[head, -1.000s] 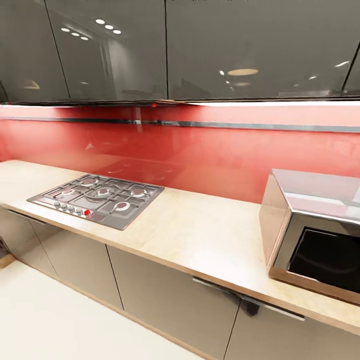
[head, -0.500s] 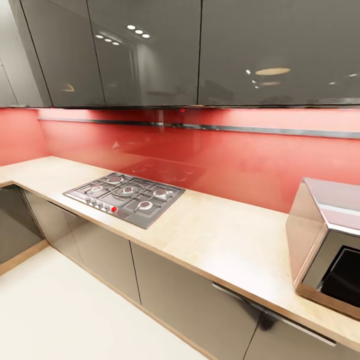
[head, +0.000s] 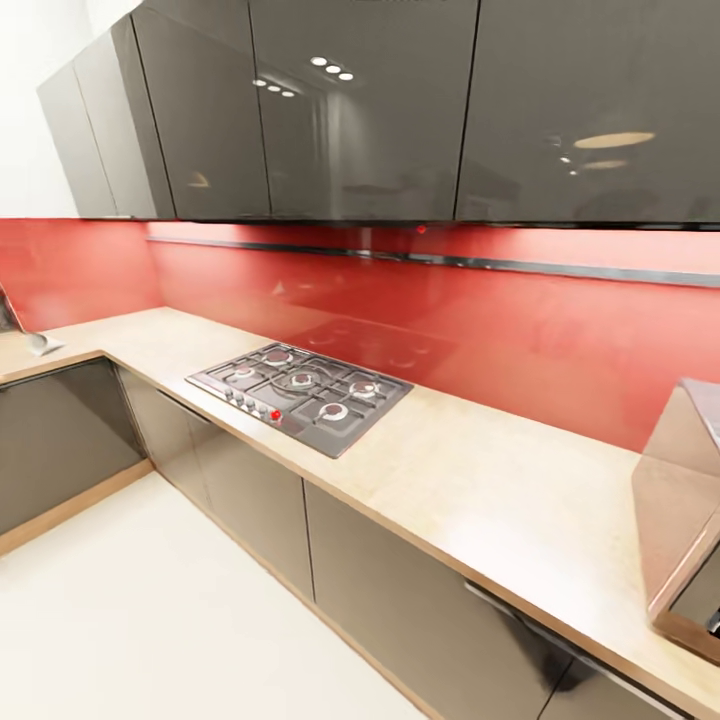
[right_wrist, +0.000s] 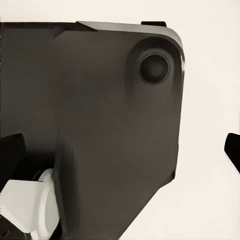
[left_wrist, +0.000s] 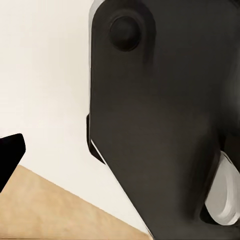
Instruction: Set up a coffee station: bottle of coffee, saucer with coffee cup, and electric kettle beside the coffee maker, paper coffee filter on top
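Kitchen run, small white object on the counter at far left.
Gas hob [head: 300, 394] set in beige table [head: 500, 490]; microwave [head: 685, 530] at right edge. State of both jaws cannot be told.

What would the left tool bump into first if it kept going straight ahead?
Probably the robot's own dark right gripper, which sits right ahead in the left wrist view. The white floor lies beyond it. Depth is hard to judge.
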{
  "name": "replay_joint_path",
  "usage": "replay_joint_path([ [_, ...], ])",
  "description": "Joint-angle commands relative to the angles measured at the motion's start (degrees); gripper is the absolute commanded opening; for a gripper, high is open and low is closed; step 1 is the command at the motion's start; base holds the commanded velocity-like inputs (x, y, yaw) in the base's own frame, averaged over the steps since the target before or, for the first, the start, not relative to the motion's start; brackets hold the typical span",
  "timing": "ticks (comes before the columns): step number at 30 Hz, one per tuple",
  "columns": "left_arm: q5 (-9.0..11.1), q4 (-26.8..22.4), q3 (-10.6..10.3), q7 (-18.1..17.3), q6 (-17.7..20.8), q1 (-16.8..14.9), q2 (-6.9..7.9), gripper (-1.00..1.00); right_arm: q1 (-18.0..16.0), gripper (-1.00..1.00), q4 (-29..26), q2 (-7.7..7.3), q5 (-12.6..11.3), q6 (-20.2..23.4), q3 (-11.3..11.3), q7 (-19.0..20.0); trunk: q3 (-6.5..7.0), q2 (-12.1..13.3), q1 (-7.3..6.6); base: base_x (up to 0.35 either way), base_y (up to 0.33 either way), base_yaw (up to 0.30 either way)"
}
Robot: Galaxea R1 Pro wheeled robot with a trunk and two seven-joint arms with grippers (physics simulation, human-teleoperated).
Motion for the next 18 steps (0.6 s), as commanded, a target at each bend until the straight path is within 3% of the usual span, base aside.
replay_joint_path([
  [1, 0.37, -0.02, -0.03, 0.05, -0.12, 0.01, -0.01, 1.00, -0.02, 1.00, -0.02, 0.01, 0.02, -0.02, 0.01, -0.02, 0.13, 0.37, -0.22, 0.000, 0.000, 0.281],
  [18, 0.43, -0.02, -0.03, 0.02, -0.13, -0.01, 0.06, 1.00, -0.02, 1.00, 0.04, 0.01, 0.02, -0.02, 0.08, 0.00, 3.18, 7.19, -3.96, 0.000, 0.000, 0.281],
])
